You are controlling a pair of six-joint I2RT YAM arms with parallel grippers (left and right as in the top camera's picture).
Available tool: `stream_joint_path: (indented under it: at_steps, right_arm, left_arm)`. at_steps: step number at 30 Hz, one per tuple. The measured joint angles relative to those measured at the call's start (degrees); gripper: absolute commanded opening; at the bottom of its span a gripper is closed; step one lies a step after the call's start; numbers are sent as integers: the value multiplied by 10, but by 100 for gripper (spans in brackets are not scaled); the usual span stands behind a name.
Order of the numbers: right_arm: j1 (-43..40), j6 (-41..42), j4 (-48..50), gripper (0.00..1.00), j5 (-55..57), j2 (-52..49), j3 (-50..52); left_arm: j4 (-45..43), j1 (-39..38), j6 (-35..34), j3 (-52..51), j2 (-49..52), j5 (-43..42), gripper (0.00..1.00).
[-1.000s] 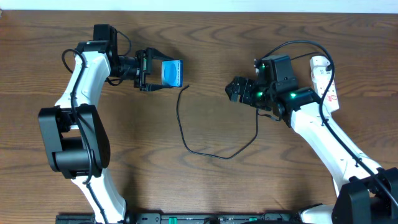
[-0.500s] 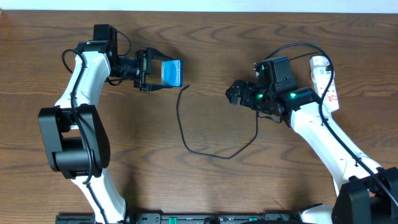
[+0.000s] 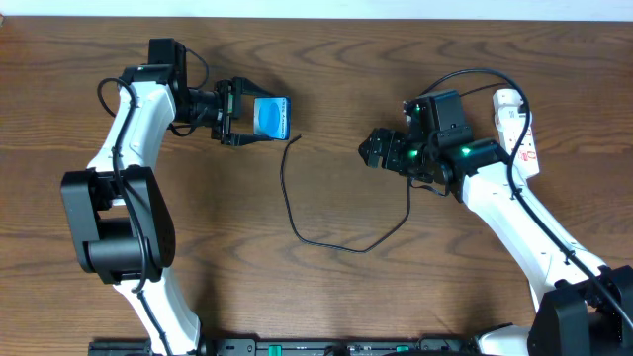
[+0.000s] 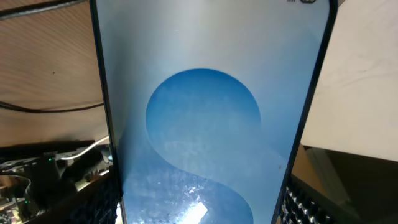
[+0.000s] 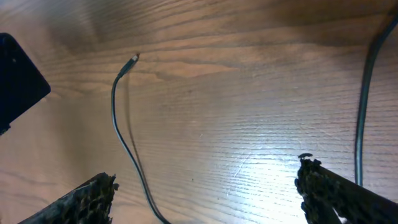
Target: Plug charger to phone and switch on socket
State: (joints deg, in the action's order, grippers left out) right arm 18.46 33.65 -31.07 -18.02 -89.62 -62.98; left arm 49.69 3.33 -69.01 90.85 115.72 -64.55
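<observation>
The phone (image 3: 271, 117), its blue screen lit, is held off the table at the upper left by my left gripper (image 3: 244, 120), which is shut on its two long edges. In the left wrist view the phone (image 4: 205, 112) fills the frame, with a finger (image 4: 93, 202) at each lower corner. The charger (image 3: 293, 213) lies in a loop on the table, its plug (image 3: 299, 137) just below the phone's right end. My right gripper (image 3: 372, 150) hovers open to the right of the plug. Its wrist view shows the plug (image 5: 134, 58) ahead and the cable (image 5: 118, 121) running back near the left finger (image 5: 87, 199). The socket (image 3: 518, 133) lies at the far right.
The table (image 3: 326, 297) is dark wood. A black lead (image 3: 475, 71) arches over the right arm near the socket. A second stretch of cable (image 5: 364, 93) runs down the right side of the right wrist view.
My right gripper has dropped slightly and hardly shifted sideways. The left arm and the phone have hardly moved.
</observation>
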Motion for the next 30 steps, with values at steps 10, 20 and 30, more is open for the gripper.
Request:
stream_joint_path:
  at_steps: [10, 20, 30]
  right_arm:
    - [0, -3, -5, 84, -5, 0, 0]
    - [0, -3, -15, 83, -7, 0, 0]
    - [0, -3, -15, 81, -16, 0, 0]
  left_arm:
    - [0, 0, 18, 0, 0, 0, 67]
    - [0, 0, 18, 0, 0, 0, 67]
    - [-3, 0, 42, 0, 0, 9, 68]
